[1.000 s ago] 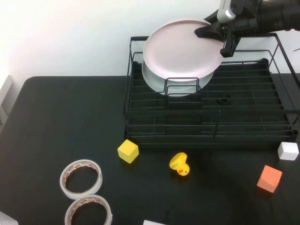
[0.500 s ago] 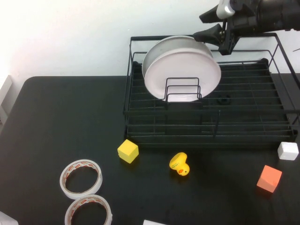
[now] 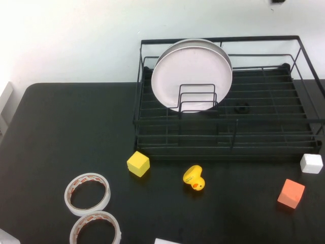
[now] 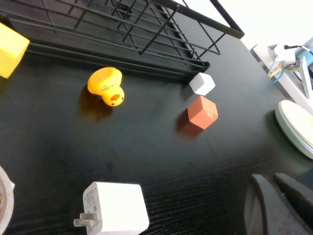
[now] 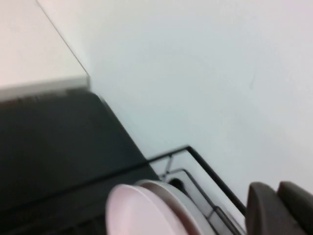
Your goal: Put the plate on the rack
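High view: smooth round plate (image 3: 190, 76), wire rack (image 3: 264, 129)

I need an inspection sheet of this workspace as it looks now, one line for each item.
Surface: black table, matte.
Job's things: pale pink round plate upright in black wire dish rack, in front of a grey-white plate.
Clutter: yellow cube, yellow rubber duck, orange cube, white cube, two tape rolls, white charger.
Grippers: left end effector shut above the table; right end effector shut above the rack, holding nothing.
Cables: some at the top right of the left wrist view.
Surroundings: white wall.
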Available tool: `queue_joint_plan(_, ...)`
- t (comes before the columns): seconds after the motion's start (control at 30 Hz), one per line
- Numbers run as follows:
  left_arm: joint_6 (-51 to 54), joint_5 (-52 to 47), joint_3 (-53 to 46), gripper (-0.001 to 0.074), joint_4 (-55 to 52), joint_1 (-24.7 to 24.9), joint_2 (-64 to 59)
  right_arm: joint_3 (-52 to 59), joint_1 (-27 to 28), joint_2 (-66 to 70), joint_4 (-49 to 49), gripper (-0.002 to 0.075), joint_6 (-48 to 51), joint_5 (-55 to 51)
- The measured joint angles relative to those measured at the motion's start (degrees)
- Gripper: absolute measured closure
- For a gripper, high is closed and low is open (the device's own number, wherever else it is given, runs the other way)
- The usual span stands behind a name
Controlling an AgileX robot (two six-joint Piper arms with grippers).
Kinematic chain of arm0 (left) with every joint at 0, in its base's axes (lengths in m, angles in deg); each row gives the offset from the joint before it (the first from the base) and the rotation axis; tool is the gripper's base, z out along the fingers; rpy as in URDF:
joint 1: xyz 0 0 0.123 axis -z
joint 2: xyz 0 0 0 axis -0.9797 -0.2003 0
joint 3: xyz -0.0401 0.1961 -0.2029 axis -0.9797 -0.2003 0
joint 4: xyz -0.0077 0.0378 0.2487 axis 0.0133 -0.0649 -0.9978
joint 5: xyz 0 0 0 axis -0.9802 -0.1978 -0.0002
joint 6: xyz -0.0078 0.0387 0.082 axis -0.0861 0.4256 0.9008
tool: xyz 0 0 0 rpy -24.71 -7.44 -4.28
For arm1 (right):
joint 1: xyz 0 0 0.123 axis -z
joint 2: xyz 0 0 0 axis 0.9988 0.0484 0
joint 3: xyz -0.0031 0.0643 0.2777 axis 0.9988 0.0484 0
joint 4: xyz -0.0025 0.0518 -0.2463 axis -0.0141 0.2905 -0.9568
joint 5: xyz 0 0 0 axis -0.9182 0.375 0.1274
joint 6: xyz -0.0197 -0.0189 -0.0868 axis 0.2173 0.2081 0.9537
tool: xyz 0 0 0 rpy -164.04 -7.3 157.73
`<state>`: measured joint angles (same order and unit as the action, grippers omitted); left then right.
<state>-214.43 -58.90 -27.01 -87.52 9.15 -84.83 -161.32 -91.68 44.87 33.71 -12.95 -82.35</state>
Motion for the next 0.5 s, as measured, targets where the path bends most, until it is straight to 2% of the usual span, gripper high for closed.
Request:
queue_joint_plan(0.23, 0.4, 0.0, 0.0, 0.0736, 0.0, 0.0, 0.0, 3.0, 1.6, -10.8, 0.8, 0.0717, -6.8, -10.5)
queue_joint_plan(0.33, 0.4, 0.0, 0.0, 0.0736, 0.0, 0.0, 0.0, 10.8, 1.6, -16.2, 3.9, 0.0718, -6.4, -9.4)
queue_joint_plan(0.5, 0.5, 0.0, 0.0, 0.0736, 0.0, 0.0, 0.0, 28.3, 1.6, -29.2, 6.8, 0.0718, 0.4, -2.5)
